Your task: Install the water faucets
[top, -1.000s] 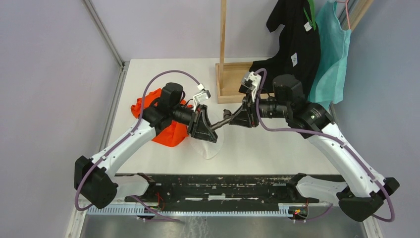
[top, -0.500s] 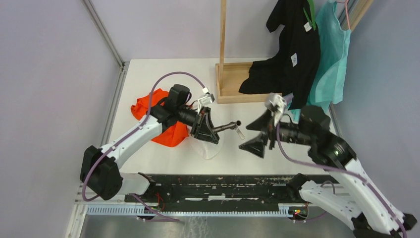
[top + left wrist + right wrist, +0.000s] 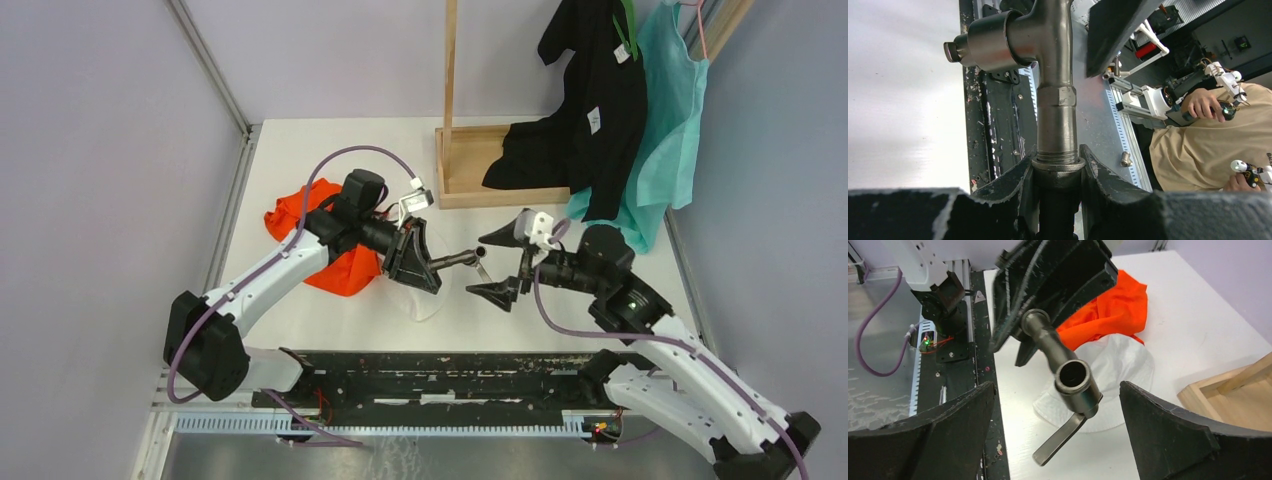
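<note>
One of the water faucets (image 3: 458, 259), a dull grey metal pipe with a side stub and a flat lever handle, hangs level above the table. My left gripper (image 3: 430, 262) is shut on its threaded end; the left wrist view shows the pipe (image 3: 1055, 100) rising out of that gripper (image 3: 1057, 156). My right gripper (image 3: 497, 265) is open just right of the faucet's free end. In the right wrist view the open pipe mouth (image 3: 1073, 376) and the lever (image 3: 1058, 440) sit between that gripper's (image 3: 1057, 390) wide fingers, touching neither.
An orange cloth (image 3: 325, 255) and a white cloth (image 3: 425, 300) lie under the left arm. A wooden stand (image 3: 470, 175) with a tall post sits behind, with black (image 3: 590, 100) and teal (image 3: 665, 110) garments hanging over it. A black rail (image 3: 430, 375) runs along the near edge.
My right gripper let go of the faucet, opened wide, swung back toward the near right, then came in again facing the faucet's free end. The left gripper kept its hold.
</note>
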`<state>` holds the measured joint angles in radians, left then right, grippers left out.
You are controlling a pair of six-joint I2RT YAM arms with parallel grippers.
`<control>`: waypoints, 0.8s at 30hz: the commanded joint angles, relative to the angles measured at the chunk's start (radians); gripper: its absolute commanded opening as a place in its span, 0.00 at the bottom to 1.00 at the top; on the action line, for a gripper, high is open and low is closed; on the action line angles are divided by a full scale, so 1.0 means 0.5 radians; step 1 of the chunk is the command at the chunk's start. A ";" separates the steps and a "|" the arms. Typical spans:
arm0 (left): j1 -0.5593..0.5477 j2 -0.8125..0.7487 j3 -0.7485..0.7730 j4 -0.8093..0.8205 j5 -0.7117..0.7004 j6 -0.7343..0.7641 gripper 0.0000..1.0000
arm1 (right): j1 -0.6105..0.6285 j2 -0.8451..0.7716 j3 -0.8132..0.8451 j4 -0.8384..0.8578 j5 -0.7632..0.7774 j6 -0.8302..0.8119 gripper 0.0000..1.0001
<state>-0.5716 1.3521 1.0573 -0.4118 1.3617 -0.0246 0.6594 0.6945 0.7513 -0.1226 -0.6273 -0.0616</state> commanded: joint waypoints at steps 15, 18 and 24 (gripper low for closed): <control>0.002 -0.118 0.046 0.029 0.158 0.110 0.03 | 0.002 0.584 0.428 0.055 -0.453 0.374 0.41; 0.002 -0.124 0.072 -0.038 -0.061 0.165 0.03 | 0.002 0.586 0.462 -0.042 -0.328 0.591 0.14; -0.003 -0.173 0.093 -0.007 -0.535 0.166 0.03 | 0.001 0.717 0.707 -0.545 -0.191 1.189 0.00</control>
<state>-0.5758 1.3125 1.0584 -0.4381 1.2743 0.0101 0.6598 1.0229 0.9966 -0.2630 -0.7353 0.2779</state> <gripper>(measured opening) 0.371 0.291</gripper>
